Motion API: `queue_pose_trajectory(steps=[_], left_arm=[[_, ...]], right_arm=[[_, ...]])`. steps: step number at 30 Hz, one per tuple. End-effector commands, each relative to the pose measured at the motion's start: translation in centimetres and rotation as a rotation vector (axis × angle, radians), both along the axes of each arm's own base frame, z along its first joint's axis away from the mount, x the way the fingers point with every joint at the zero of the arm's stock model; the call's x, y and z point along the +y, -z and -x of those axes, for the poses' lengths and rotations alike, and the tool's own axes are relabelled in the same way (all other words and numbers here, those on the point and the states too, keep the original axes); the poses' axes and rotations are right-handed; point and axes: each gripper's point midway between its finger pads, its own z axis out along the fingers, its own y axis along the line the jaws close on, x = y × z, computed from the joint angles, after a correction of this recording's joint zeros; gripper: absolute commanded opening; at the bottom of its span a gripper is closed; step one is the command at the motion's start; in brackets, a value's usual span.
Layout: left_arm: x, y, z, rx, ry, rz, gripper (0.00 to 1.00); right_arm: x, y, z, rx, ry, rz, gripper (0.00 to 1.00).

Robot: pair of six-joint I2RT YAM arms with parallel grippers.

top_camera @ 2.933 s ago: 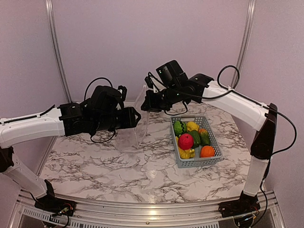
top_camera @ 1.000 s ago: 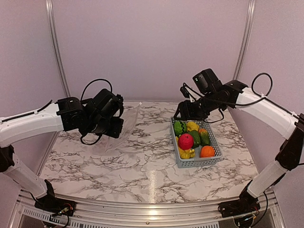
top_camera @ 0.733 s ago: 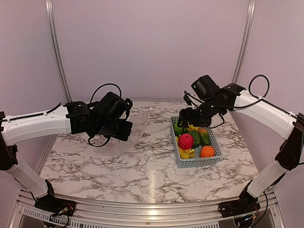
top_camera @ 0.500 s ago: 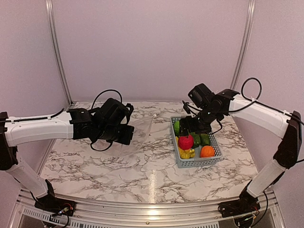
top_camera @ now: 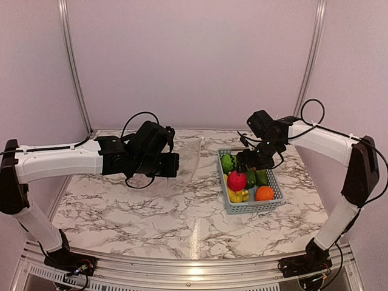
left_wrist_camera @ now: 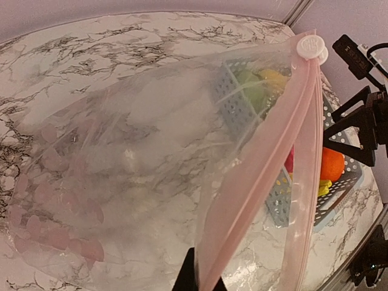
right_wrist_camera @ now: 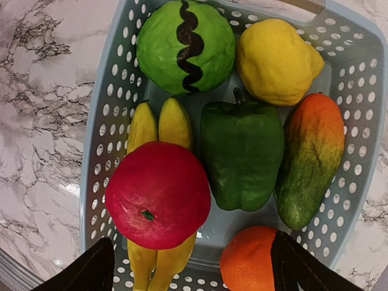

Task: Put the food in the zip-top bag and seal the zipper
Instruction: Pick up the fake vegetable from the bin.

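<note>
- Clamping on the pinkish zipper (left_wrist_camera: 267,163), the left gripper (left_wrist_camera: 197,280) is holding the zip-top bag (left_wrist_camera: 127,163) up off the marble table (top_camera: 151,224). Its jaws are pressing together on the strip near one end of the mouth, and the clear body is billowing out beyond the fingertips.
- The two lips of the mouth are running away from those jaws and meeting at a white round tab (left_wrist_camera: 310,46) at the far end, so the opening between them is showing as only a narrow slit.
- The right gripper (right_wrist_camera: 191,267) is hovering over the grey-blue basket (right_wrist_camera: 106,121) with its jaws spread wide and nothing between them.
- The red-pink ball (right_wrist_camera: 157,194) is lying just ahead of that gap on top of the bananas (right_wrist_camera: 159,124), and the orange (right_wrist_camera: 254,260) is sitting just inside one finger.
- The green pepper (right_wrist_camera: 241,154), the striped melon (right_wrist_camera: 185,45) and the lemon are lying further beyond the fingertips, all of them in the basket — none of the food is in the bag yet.
- Judging from this, the ball is looking like the likely first pick. It is glossy and round, so an off-centre squeeze could squirt it out of the jaws.
- Closing low could also catch a banana or the orange along with it.
- The bag is hanging from a single pinch, so the slit could collapse shut, or the strip could slip, when a fruit is pushed against it.
</note>
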Motion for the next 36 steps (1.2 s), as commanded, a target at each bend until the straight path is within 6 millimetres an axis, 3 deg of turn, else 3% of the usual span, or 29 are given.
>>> queue_pose_trajectory(steps=[1,6,16,24,28,31,36], left_arm=[[-0.3,-0.9,0.4,0.025,0.027,0.020,0.01],[0.7,-0.7,0.8,0.031,0.022,-0.022,0.01],[1.0,-1.0,0.7,0.006,0.027,-0.033,0.02],[0.7,-1.0,0.2,0.000,0.015,-0.021,0.03],[0.7,-0.8,0.1,0.000,0.019,-0.030,0.03],[0.7,-0.8,0.0,0.002,0.018,-0.031,0.03],[0.7,-0.8,-0.3,0.004,0.012,-0.017,0.03]], right_arm=[[1.8,0.2,-0.7,-0.007,-0.045,-0.071,0.85],[2.8,0.2,-0.9,-0.010,-0.033,-0.132,0.86],[4.2,3.0,-1.2,0.038,-0.038,-0.041,0.84],[3.3,3.3,-1.3,0.057,-0.013,0.023,0.76],[3.2,3.5,-1.1,0.063,-0.009,0.026,0.64],[3.2,2.2,-1.1,0.048,-0.002,0.011,0.56],[4.2,-3.4,-1.0,-0.045,-0.002,-0.100,0.55]])
